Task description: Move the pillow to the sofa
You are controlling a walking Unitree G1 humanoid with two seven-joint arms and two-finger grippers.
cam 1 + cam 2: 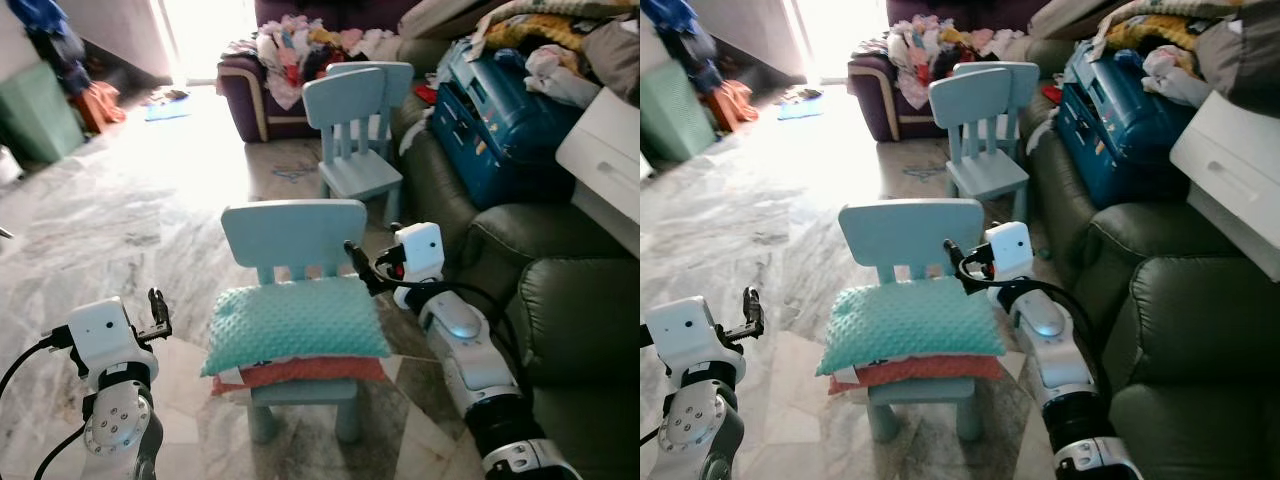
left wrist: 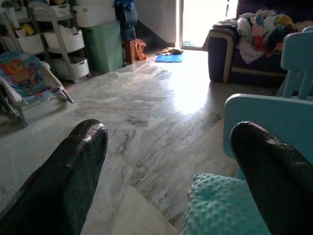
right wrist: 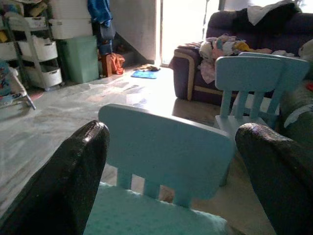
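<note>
Ahead of us, open marble floor [image 1: 120,220] is stretching toward the bright doorway, while the dark green leather sofa [image 1: 575,330] is crowding our right side. We are seeing the dimpled teal pillow [image 1: 295,325] lying flat on the small pale-blue plastic chair [image 1: 295,235], atop a coral cushion [image 1: 310,372], its long axis running left to right. Our right gripper [image 1: 352,262] is hovering spread wide just beside the pillow's right corner; our left gripper [image 1: 156,305] is also gaping wide, apart on its left. A second pale-blue chair [image 1: 352,130] is standing beyond, and a blue suitcase [image 1: 500,120] is occupying the sofa.
</note>
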